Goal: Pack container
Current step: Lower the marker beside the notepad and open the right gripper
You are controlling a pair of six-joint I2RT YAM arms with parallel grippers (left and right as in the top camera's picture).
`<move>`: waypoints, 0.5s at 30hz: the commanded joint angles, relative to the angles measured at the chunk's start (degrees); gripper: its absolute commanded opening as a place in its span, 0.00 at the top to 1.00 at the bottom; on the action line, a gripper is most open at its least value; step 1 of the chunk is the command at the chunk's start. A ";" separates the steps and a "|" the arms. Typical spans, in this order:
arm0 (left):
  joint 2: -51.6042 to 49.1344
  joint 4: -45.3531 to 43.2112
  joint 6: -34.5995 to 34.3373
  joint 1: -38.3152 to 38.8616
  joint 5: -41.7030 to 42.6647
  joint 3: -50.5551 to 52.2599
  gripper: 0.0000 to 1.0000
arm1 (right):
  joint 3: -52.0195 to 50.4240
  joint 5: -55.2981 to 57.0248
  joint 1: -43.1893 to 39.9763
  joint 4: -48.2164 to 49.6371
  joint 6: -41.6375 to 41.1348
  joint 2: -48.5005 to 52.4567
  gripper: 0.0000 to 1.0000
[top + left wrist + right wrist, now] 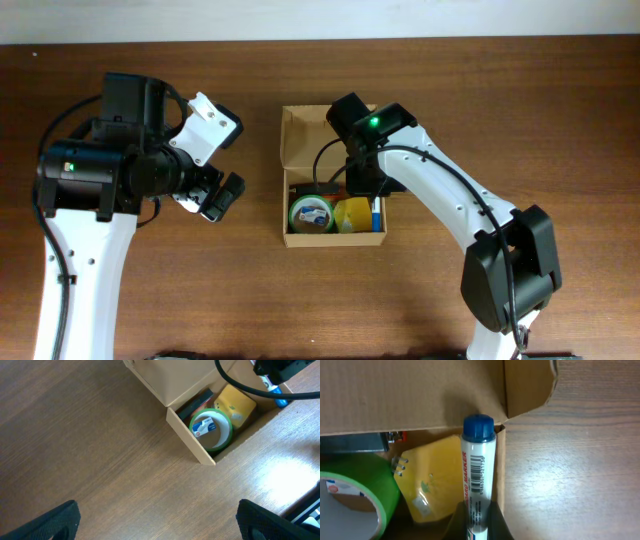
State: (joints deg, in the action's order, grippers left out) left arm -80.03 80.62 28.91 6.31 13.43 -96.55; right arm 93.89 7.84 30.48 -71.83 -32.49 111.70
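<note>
The container (284, 200) is a tan cardboard box at the table's middle, its flap lid (305, 135) standing up at the far side. My right gripper (362, 182) hangs over the box's right part, shut on a white board marker (479, 462) with a blue cap. In the right wrist view the right gripper (476, 510) holds the marker just inside the container's right wall (501, 460). My left gripper (215, 168) hovers left of the box, open and holding nothing. In its own view the left gripper (160, 525) is over bare wood, the container (190, 440) ahead of it.
Inside the box lie a green tape roll (311, 212), a yellow packet (351, 214) and a dark flat item (195, 404). The tape roll (355, 490) and the packet (437, 475) sit left of the marker. A black cable (250, 387) from the right arm crosses above the box.
</note>
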 commanded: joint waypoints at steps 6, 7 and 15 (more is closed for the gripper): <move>0.24 0.00 0.72 -0.09 0.22 -0.83 0.00 | 2.89 -0.33 0.33 -2.67 0.76 -1.64 0.96; 0.24 -0.02 0.72 -0.09 0.22 -0.83 0.00 | 2.89 -0.57 0.33 -2.89 0.79 -1.64 0.96; 0.24 0.00 0.72 -0.09 0.22 -0.83 0.01 | 2.89 -1.16 0.33 -4.11 0.79 -1.64 0.96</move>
State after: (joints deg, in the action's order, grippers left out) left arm -80.05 80.62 28.88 6.31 13.43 -96.55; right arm 95.48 7.22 30.48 -75.70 -31.75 111.68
